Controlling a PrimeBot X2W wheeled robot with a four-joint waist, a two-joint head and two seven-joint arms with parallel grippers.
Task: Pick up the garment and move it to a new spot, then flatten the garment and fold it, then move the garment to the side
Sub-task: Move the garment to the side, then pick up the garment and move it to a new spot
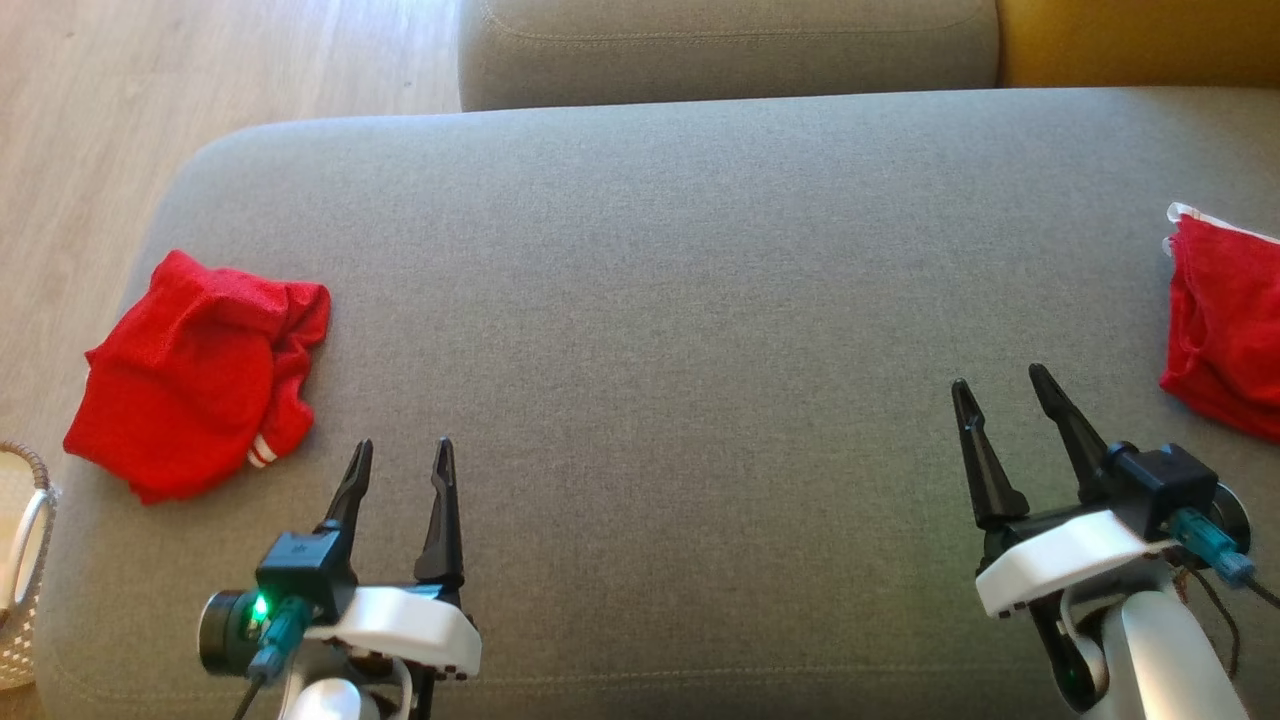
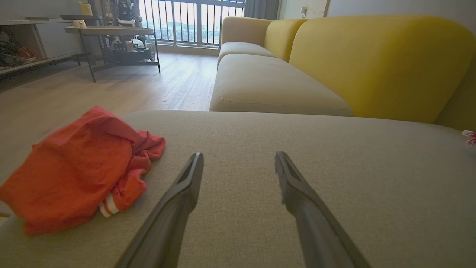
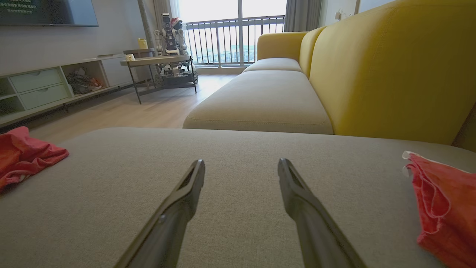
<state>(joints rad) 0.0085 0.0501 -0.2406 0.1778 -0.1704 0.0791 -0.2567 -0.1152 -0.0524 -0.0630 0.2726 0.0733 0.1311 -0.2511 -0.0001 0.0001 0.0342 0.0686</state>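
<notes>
Currently both arms hover low over the near edge of a broad gray cushion (image 1: 680,300).

Left claw (image 1: 404,445): released, fingers spread wide, nothing between them. In its own wrist view the left claw (image 2: 238,154) points across bare gray fabric.

Right claw (image 1: 998,377): also released, fingers apart and empty, angled slightly toward the robot's left. From its wrist camera the right claw (image 3: 241,161) sits above bare cushion too.

Left red garment (image 1: 190,375): a crumpled heap near the cushion's left edge, just beside the left claw but not touching it. A cuff with white stripes (image 1: 262,452) shows at its near corner. In the left wrist view this garment (image 2: 74,171) lies left of the fingers; the right wrist view catches it (image 3: 22,156) at the far left.

Right red garment (image 1: 1225,320): folded in layers at the picture's right edge, partly cut off by the frame, with a white trim (image 1: 1185,212) at its far corner. It lies near the right claw, apart from it, and shows at the right in that wrist view (image 3: 446,201). The two garments are well apart, with open cushion between them.

Surroundings: a second gray seat cushion (image 1: 720,50) beyond, a yellow sofa back (image 2: 372,56) on the right, a wood floor (image 1: 200,70) on the left, and a woven basket (image 1: 20,560) beside the cushion's near left corner.
</notes>
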